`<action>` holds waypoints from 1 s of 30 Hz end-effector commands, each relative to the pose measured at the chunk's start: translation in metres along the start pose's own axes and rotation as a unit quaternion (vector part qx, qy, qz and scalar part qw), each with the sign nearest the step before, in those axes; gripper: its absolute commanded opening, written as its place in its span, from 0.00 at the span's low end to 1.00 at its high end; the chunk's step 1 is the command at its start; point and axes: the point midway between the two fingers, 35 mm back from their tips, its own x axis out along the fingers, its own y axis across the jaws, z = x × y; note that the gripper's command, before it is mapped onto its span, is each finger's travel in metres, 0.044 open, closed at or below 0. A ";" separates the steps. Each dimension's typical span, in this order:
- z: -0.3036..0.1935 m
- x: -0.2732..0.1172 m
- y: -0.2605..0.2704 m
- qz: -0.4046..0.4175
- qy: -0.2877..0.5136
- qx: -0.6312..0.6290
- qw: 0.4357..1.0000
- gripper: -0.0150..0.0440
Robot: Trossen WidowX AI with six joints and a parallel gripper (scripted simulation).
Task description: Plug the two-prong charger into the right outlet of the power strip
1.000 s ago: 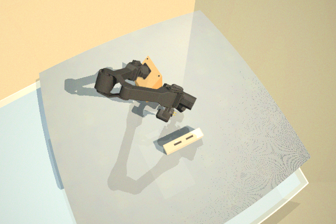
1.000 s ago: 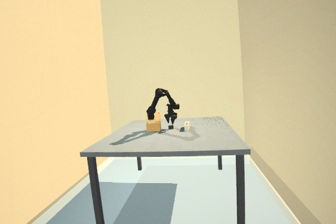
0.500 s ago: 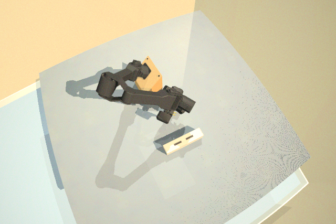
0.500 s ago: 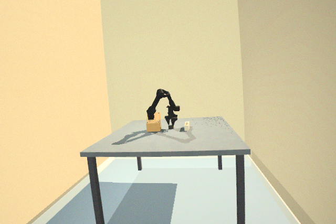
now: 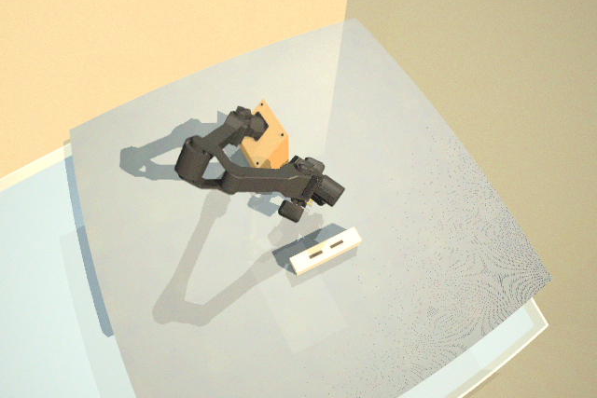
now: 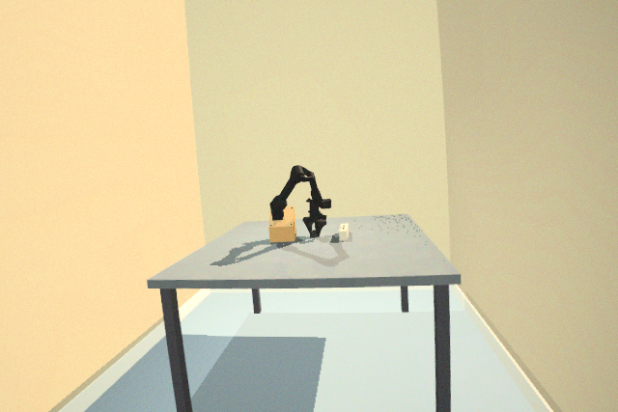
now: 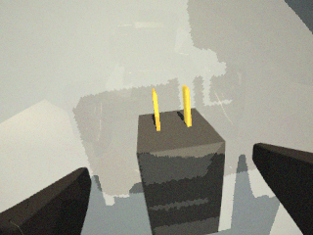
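Clearly, one grey table [image 5: 409, 191] [image 6: 304, 267] is the biggest piece, standing on four dark legs. One black arm [image 5: 270, 179] [image 6: 284, 195] bends over it in an arch, rising from one orange block [image 5: 270, 143] [image 6: 282, 233] that has small dark dots on its top. Next in size comes one power strip [image 5: 325, 251] [image 6: 344, 232], cream-coloured, near the gripper but apart from it, with two dark outlets along its upper face — both unfilled. The single gripper [image 6: 314, 234] [image 7: 174, 164] points down, its two fingers wide apart with nothing clamped. Smallest is one dark two-prong charger [image 7: 178, 183], lying on the table between those fingers in the wrist view, a gap showing on either side — so neither finger touches it. Its two yellow prongs [image 7: 156, 110] stick out from the end face, side by side, towards the top of that view.
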 end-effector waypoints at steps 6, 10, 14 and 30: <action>0.000 0.004 0.000 0.000 0.001 0.000 1.000 0.87; 0.000 0.004 0.000 0.000 0.001 0.000 1.000 0.69; 0.000 0.004 0.000 0.000 0.001 0.000 1.000 0.51; -0.001 -0.020 0.001 0.001 -0.001 -0.001 1.000 0.25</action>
